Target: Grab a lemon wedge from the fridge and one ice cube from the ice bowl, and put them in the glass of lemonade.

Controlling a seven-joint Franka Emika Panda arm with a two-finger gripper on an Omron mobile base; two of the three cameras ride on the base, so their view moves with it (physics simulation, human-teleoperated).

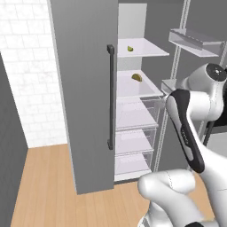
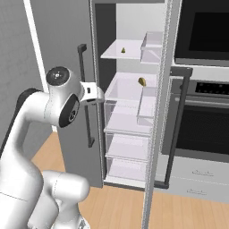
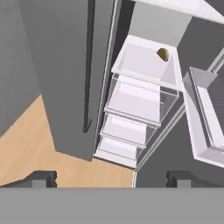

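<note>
Lemon wedge [image 1: 130, 48] on fridge [image 1: 84, 88] shelf, unlabelled.

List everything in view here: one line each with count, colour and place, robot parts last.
fridge: 1, grey, centre, right door open, left door shut
handles: 2, black vertical bars, one on each door
lemon wedge: 1, pale yellow-green, upper shelf
darker wedge: 1, golden-orange, shelf below it
shelves: 2, white, inside the fridge
drawers: 3, clear, stacked under the shelves
door bins: 2, clear, inside the open door
oven column: 1, black-fronted, right of the fridge
tile wall: 1, white, left of the fridge
floor: 1, light wood
arm: 1, white, dark joints, before the fridge
gripper: 1, dark tips, open, holding nothing
</note>
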